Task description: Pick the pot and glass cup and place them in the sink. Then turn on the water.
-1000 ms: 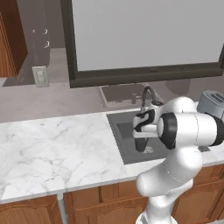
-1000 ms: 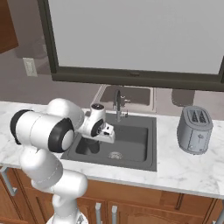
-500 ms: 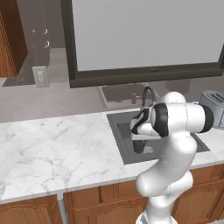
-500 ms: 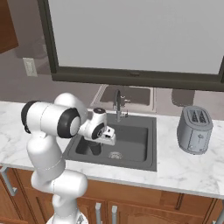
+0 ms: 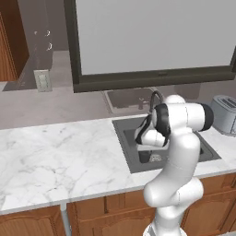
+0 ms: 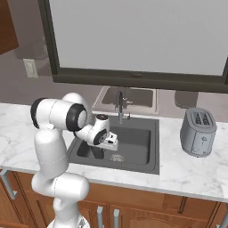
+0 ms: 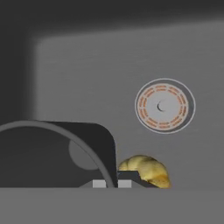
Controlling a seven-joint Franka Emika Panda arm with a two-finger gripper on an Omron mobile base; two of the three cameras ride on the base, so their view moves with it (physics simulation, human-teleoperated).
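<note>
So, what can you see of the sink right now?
The sink is a dark grey rectangular basin, matte-looking, recessed in the white marble counter. A dark curved faucet stands at its back edge, with no stream falling. A round drain with an orange-tinted ring sits in the floor. Inside are the dark glass cup, its rim pinched by the claw, and a small yellowish pastry-like piece.

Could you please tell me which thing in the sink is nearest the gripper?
The glass cup: its rim runs between the gripper tips; the yellow lump lies beside, the drain farther off.
</note>
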